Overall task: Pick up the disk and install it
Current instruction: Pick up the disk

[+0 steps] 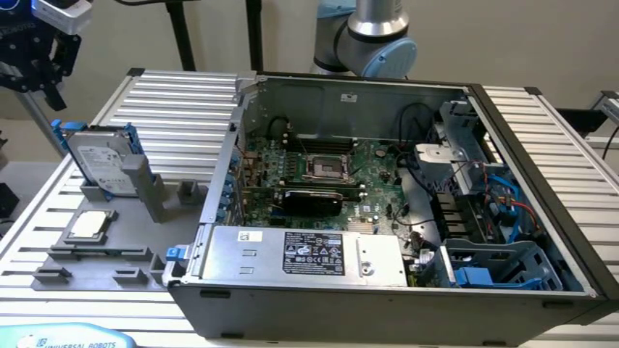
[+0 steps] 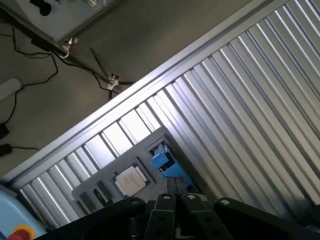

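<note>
The disk (image 1: pixel 100 161) stands on edge in a slot of the grey holder block (image 1: pixel 106 255), on the ribbed metal worktop (image 1: pixel 184 101) to the exterior view's left of the open computer case (image 1: pixel 387 88). Its white label faces the camera and its blue carrier frame shows along the edges. The claw (image 1: pixel 37 69) hangs above and beyond it, well apart from it and touching nothing. In the wrist view the claw (image 2: pixel 174 184) has its fingers (image 2: pixel 169 187) pressed together with nothing between them, and past their tips lies the blue edge of the disk (image 2: pixel 162 161). Just beside it, in the same holder block (image 2: pixel 95 189), the small square chip (image 2: pixel 131 180) lies flat; the exterior view shows this chip (image 1: pixel 89 225) nearer the camera than the disk. Inside the case, the green motherboard (image 1: pixel 320 167) lies flat, a large silver box (image 1: pixel 309 254) with a black-and-white label sits along the near wall, and a blue plastic cage (image 1: pixel 503 264) occupies the near corner at the exterior view's right.
</note>
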You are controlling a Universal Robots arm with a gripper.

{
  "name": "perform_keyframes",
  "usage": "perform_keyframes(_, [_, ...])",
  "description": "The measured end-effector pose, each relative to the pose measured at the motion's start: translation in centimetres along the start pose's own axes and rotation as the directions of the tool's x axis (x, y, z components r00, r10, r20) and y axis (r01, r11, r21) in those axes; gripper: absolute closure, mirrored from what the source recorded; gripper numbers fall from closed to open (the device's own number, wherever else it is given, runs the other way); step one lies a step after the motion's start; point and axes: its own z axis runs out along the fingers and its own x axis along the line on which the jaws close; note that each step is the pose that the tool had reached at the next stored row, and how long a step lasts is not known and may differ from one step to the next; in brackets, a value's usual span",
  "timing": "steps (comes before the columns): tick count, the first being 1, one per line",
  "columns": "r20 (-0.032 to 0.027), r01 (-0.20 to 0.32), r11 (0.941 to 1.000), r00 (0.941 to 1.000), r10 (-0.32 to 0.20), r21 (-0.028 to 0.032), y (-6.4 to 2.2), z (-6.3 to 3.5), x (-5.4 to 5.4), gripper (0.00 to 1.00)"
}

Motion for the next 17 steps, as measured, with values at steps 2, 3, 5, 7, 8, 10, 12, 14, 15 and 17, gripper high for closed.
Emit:
perform_keyframes(2, [-0.0019, 0.036, 0.9994, 0.9994, -0.036, 0.0002, 0.00, 0.05, 0.00, 0.89])
perform_keyframes(3, [-0.0028, 0.054, 0.9986, 0.9985, -0.054, 0.0003, 0.00, 0.07, 0.00, 0.89])
perform_keyframes(5, [-0.0043, 0.090, 0.9959, 0.9959, -0.090, 0.0007, -0.01, 0.13, 0.00, 0.89])
perform_keyframes(7, [-0.0060, 0.126, 0.9920, 0.9920, -0.126, 0.0011, -0.01, 0.16, 0.00, 0.89])
perform_keyframes(8, [-0.0068, 0.144, 0.9896, 0.9896, -0.144, 0.0013, -0.01, 0.17, 0.00, 0.89])
perform_keyframes(10, [-0.0083, 0.179, 0.9838, 0.9838, -0.179, 0.0020, -0.01, 0.19, 0.00, 0.89])
perform_keyframes(12, [-0.0094, 0.211, 0.9774, 0.9774, -0.211, 0.0029, -0.01, 0.21, 0.00, 0.89])
perform_keyframes(14, [-0.0107, 0.242, 0.9704, 0.9703, -0.242, 0.0040, -0.02, 0.21, -0.01, 0.89])
perform_keyframes(15, [-0.0109, 0.256, 0.9666, 0.9666, -0.256, 0.0053, -0.02, 0.21, -0.01, 0.89])
perform_keyframes(17, [-0.0113, 0.283, 0.9590, 0.9590, -0.283, 0.0084, -0.02, 0.21, -0.02, 0.89])
